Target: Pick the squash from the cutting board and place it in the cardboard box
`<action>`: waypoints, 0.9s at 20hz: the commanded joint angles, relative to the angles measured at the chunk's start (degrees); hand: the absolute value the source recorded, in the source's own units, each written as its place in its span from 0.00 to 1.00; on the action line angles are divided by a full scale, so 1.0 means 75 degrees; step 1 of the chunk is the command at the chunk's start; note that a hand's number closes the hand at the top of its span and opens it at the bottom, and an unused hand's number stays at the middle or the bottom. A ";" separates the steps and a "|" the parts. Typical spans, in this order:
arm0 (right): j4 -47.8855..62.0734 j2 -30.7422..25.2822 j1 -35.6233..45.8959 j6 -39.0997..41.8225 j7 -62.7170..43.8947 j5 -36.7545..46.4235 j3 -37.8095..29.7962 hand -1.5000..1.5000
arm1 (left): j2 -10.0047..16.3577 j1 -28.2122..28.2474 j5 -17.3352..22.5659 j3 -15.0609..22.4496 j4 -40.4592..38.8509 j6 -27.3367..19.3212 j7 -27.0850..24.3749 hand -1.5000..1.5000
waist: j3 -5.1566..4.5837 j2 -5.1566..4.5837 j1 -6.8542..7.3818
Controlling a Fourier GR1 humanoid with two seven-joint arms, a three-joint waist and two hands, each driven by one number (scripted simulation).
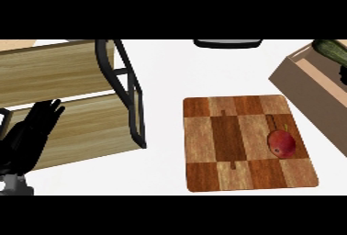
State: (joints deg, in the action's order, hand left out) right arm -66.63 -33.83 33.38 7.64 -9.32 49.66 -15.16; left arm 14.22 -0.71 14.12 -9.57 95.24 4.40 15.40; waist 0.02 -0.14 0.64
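Sees green squash (pixel 331 48) slanting upper-left to lower-right at the cardboard box (pixel 305 87), left hand (pixel 30 133) spread open, right hand (pixel 343 75) untellable.

White counter (pixel 169 69), wooden shelf rack (pixel 61 92) at left, checkered cutting board (pixel 230 137) centre-right, cardboard box (pixel 308 94) at right edge

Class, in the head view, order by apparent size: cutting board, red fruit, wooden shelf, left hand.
Largest first: wooden shelf, cutting board, left hand (nearer the camera, so unsure), red fruit.
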 commanded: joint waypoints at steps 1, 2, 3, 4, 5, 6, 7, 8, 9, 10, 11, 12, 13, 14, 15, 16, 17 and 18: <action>0.1256 0.0274 0.0096 0.0061 -0.0250 0.0082 0.0007 1.00 | 0.0183 -0.0148 0.0327 -0.0175 0.0239 0.0181 0.0314 0.50 | 0.0003 -0.0022 0.0087; 0.1274 -0.0138 0.0167 0.0206 -0.0241 -0.0043 -0.0307 1.00 | 0.0298 -0.0388 0.0192 -0.0270 -0.0386 0.0276 0.0084 0.50 | -0.0002 -0.0011 -0.0026; 0.1825 -0.0068 0.0132 0.0003 -0.0076 -0.0079 -0.0415 0.00 | 0.0278 -0.0331 0.0155 -0.0355 -0.0576 0.0237 -0.0059 0.50 | 0.0000 -0.0034 0.0014; 0.1514 0.0039 0.0050 0.0299 -0.0264 -0.0171 -0.0325 0.00 | -0.0029 -0.0442 0.0007 -0.0035 -0.0150 -0.0100 0.0263 0.50 | -0.0001 0.0004 -0.0040; 0.1805 -0.0156 0.0047 0.0362 0.0179 -0.0228 -0.0342 0.00 | -0.0055 0.0105 -0.0101 0.0016 0.0487 -0.0122 0.0288 0.50 | 0.0001 0.0011 0.0007; 0.1807 -0.0143 -0.0467 0.0079 0.0764 -0.0343 -0.0431 0.00 | 0.0112 -0.0052 0.0061 -0.0214 0.0089 0.0130 0.0072 0.50 | 0.0001 0.0009 -0.0038; 0.1715 0.0171 -0.0073 0.0201 0.0473 -0.0302 -0.0167 0.00 | 0.0087 -0.0318 0.0013 -0.0267 -0.0373 0.0103 0.0040 0.50 | -0.0002 0.0008 -0.0041; 0.1764 -0.0128 -0.0039 0.0409 0.0914 -0.0616 -0.0424 0.00 | 0.0246 -0.0141 0.0171 -0.0389 -0.0278 0.0365 0.0022 0.50 | -0.0002 0.0011 -0.0037; 0.1765 0.0145 -0.0369 -0.0142 0.1142 -0.0573 -0.0419 0.00 | -0.0133 -0.0123 -0.0221 -0.0007 0.0224 -0.0152 0.0184 0.50 | 0.0001 0.0014 -0.0041; 0.1864 0.0081 -0.0027 -0.0104 0.1220 -0.0733 -0.0543 0.00 | 0.0122 -0.0167 0.0139 -0.0380 -0.0544 0.0445 -0.0345 0.50 | -0.0002 0.0005 -0.0035; 0.1989 0.0229 -0.0027 -0.0504 0.1413 -0.0787 -0.0646 0.00 | -0.0140 -0.0035 -0.0053 -0.0122 -0.0104 0.0067 -0.0012 0.50 | 0.0002 0.0004 -0.0013; 0.2159 0.0181 -0.0191 -0.0861 0.1871 -0.1016 -0.0982 0.00 | -0.0140 -0.0322 -0.0087 -0.0010 0.0013 -0.0086 0.0316 0.50 | 0.0009 -0.0005 -0.0025; 0.1722 0.0398 0.0100 -0.0785 0.1436 -0.1303 -0.1160 0.00 | -0.0009 -0.0420 0.0083 -0.0115 0.0228 -0.0088 0.0626 0.50 | 0.0007 0.0021 -0.0041; 0.1460 0.0553 -0.0046 -0.0921 0.1491 -0.1757 -0.1576 0.00 | -0.0213 -0.0057 -0.0228 0.0045 0.0030 -0.0063 0.0022 0.50 | 0.0005 0.0043 -0.0127; 0.1587 0.0745 0.0127 -0.1324 0.1314 -0.1926 -0.1875 0.00 | 0.0081 -0.0070 0.0067 -0.0201 0.0366 0.0066 0.0366 0.50 | 0.0014 0.0045 -0.0023; 0.1697 0.0571 0.0221 -0.1294 0.1475 -0.2207 -0.2175 0.00 | 0.0016 0.0073 0.0133 -0.0265 0.0081 0.0221 0.0034 0.50 | 0.0007 0.0022 -0.0031; 0.1772 0.0539 0.0087 -0.1342 0.1697 -0.2507 -0.2478 0.00 | -0.0137 0.0092 -0.0085 -0.0050 0.0287 -0.0043 0.0267 0.50 | 0.0015 0.0026 -0.0066; 0.1552 0.0764 0.0041 -0.1490 0.1647 -0.2648 -0.2541 0.00 | -0.0015 -0.0248 -0.0084 -0.0243 -0.0152 -0.0020 0.0081 0.50 | 0.0004 0.0022 -0.0154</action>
State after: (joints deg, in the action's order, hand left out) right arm -54.15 -30.10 33.77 -0.18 1.51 35.53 -28.72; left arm 13.94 -1.49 13.95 -10.74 95.70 4.65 16.65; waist 0.03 0.07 0.10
